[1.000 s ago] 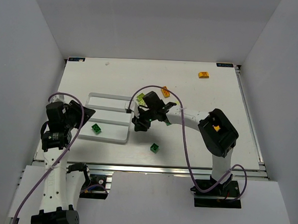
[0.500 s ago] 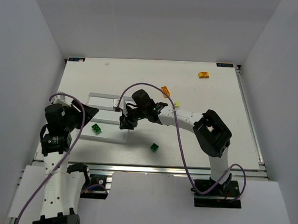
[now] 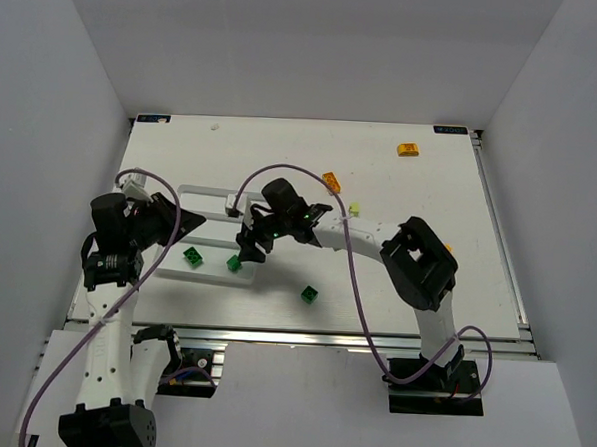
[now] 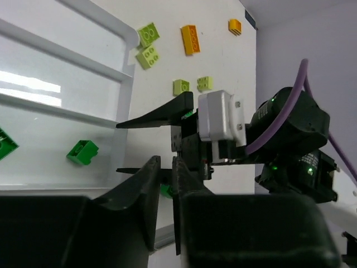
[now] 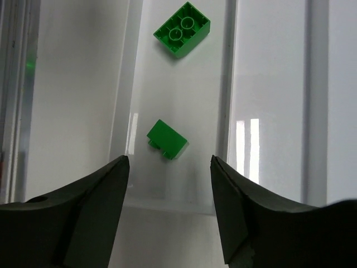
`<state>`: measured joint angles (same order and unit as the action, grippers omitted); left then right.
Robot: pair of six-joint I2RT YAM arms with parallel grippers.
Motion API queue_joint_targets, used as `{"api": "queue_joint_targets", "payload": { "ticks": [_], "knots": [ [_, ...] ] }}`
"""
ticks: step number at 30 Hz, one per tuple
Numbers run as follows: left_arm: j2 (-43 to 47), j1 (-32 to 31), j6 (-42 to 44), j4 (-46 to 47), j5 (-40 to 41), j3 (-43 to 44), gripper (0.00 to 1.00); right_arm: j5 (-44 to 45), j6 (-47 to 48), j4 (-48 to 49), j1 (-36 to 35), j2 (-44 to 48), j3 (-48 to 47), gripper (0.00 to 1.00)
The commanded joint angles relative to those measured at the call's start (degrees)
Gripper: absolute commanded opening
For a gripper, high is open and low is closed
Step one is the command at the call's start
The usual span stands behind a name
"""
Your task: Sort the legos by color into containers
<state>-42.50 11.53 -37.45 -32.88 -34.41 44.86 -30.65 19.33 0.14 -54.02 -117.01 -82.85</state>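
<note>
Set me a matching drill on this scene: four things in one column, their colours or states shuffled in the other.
Things:
1. right gripper
2. tray
3. front brick, on the table
4. far-right brick

Colour or state:
a. orange-yellow
b. open
c. white
d. green

Pairs: 1-b, 2-c, 3-d, 4-a

A robotics lab cell is showing here: plain white walls (image 3: pixel 66 71) are boxing in the white table (image 3: pixel 429 210) under the right pincer (image 3: pixel 243 251), a purple cable (image 3: pixel 281 167) is arching over it.
</note>
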Motion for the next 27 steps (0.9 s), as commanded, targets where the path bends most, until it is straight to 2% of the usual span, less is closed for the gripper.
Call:
{"api": "queue_joint_targets", "payload": {
  "ticks": [1,3,6,8,10,12,13,14,15,16,18,20,21,27],
  "knots": [
    [-3.0,-0.3,3.2,3.9,-8.6,0.8,0.24,-2.1,-2.7,-2.8,2.6,7.0,-1.4,0.64],
    [-5.9,-1.4,4.9,5.0,-9.8,0.2,0.25,-2.6,-3.1,-3.0,5.5,12.0,1.4,0.6],
    [-7.2,-5.0,4.1,9.7,-9.0,-2.3,0.34,-1.9,-4.7,-3.6,10.1,19.2,10.4,0.43],
    [-10.7,-9.0,3.6,11.1,-7.7,-3.0,0.39,-0.5,-5.4,-6.0,13.1,23.5,13.3,0.38],
    [-15.0,-14.7,3.3,12.2,-5.2,-3.5,0.42,2.6,-5.4,-9.2,16.5,27.7,17.0,0.38],
    [-18.0,-19.3,3.3,12.8,-3.0,-2.4,0.44,5.7,-5.6,-11.7,17.7,29.6,18.8,0.49],
    [-19.4,-21.8,3.6,12.6,-0.7,-1.9,0.45,8.0,-5.7,-13.0,19.4,30.3,19.8,0.6],
    [-20.8,-24.2,4.0,12.5,0.7,-1.0,0.48,9.4,-6.1,-15.1,20.1,31.6,20.4,0.65],
    [-23.6,-29.2,4.9,12.1,2.3,0.6,0.5,11.2,-7.1,-16.0,21.8,32.1,20.9,0.74],
    [-24.9,-31.8,5.5,11.8,3.9,1.5,0.53,12.1,-7.8,-16.5,22.5,32.5,21.2,0.77],
    [-28.9,-39.0,7.5,10.0,9.1,4.1,0.6,13.4,-10.4,-18.6,24.6,32.9,21.9,0.81],
    [-31.6,-43.1,8.7,8.3,15.5,5.7,0.63,12.7,-11.9,-19.8,27.9,32.8,21.9,0.82],
    [-32.6,-46.8,9.4,7.8,17.8,6.2,0.68,12.0,-12.6,-20.6,28.9,32.7,21.9,0.82],
    [-41.5,-56.6,13.0,9.9,28.3,10.4,0.73,7.5,-14.6,-23.1,34.9,32.6,20.5,0.82]
  ]
}}
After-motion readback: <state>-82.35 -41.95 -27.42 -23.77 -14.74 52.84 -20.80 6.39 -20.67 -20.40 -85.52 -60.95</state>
